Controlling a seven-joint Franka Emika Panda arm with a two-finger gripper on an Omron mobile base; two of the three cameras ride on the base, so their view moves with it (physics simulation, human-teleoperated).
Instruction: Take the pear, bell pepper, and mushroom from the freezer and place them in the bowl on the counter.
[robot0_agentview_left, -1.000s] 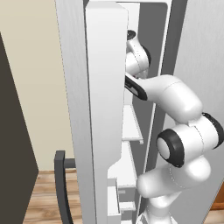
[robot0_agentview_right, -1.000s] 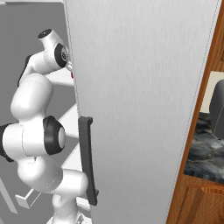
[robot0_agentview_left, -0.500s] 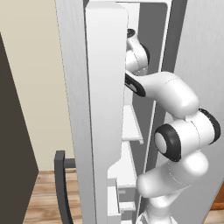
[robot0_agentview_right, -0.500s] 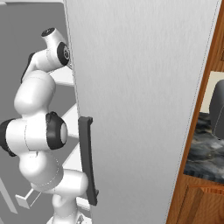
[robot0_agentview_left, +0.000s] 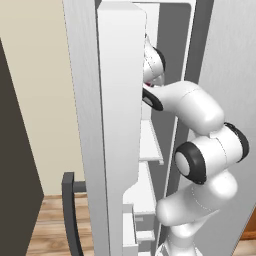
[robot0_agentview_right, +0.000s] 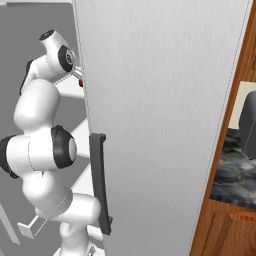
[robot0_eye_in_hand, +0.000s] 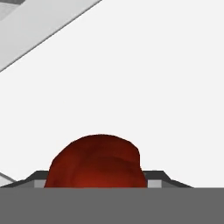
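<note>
One vegetable fills my attention: the bell pepper (robot0_eye_in_hand: 97, 162), glossy red and rounded, sitting at six o'clock in the hand view on a white freezer shelf (robot0_eye_in_hand: 144, 78). I judge it light and hollow, firm enough to take a squeeze but slick-skinned, so it could squirt out of a pinch set too high or too low; its widest waist is the place to hold it. In the left base view my arm (robot0_agentview_left: 200, 150) reaches into the open freezer (robot0_agentview_left: 120, 100) at about one o'clock. In the right base view a red speck (robot0_agentview_right: 80, 83) shows at ten o'clock beside the fridge door (robot0_agentview_right: 160, 110). My pincer (robot0_eye_in_hand: 97, 187) has narrowed to about the pepper's width, a dark tip showing on each flank of it; whether the pads truly bear on the skin I cannot tell.
</note>
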